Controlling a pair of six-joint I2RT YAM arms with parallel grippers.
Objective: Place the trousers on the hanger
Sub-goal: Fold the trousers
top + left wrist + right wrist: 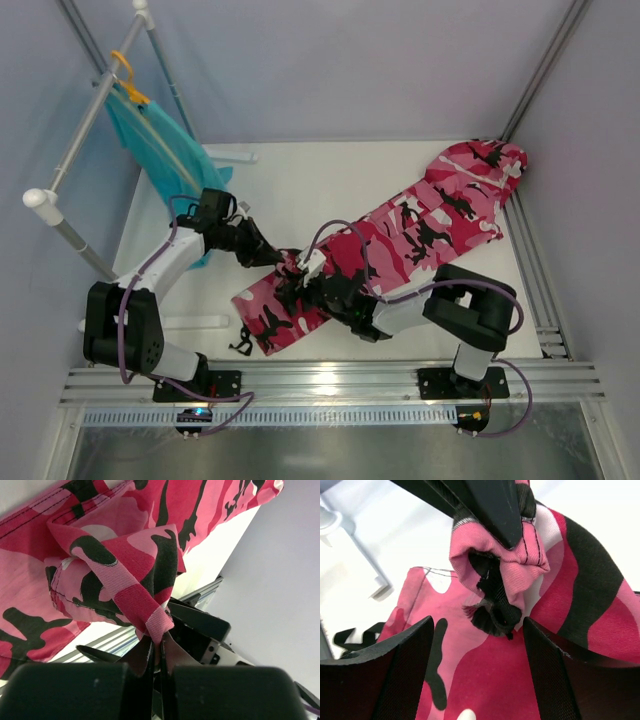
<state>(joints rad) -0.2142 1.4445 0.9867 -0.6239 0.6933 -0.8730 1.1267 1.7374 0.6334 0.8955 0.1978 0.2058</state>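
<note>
The pink camouflage trousers [430,215] lie diagonally on the white table, from the near middle to the far right. My left gripper [279,258] is shut on a bunched fold of the trousers [150,605] at their near-left end and holds it lifted. My right gripper [479,647] hangs open just beside that bunch, its mesh-padded fingers [407,672] either side of a black strap end [495,612] without touching it. A thin pale line runs straight across the teal garment on the rack at the far left.
A white tube rack [75,150] stands at the far left and carries an orange hanger [128,85] with a teal garment [185,165]. A black strap [240,345] trails off the trousers' near end. An aluminium rail [330,382] runs along the near edge.
</note>
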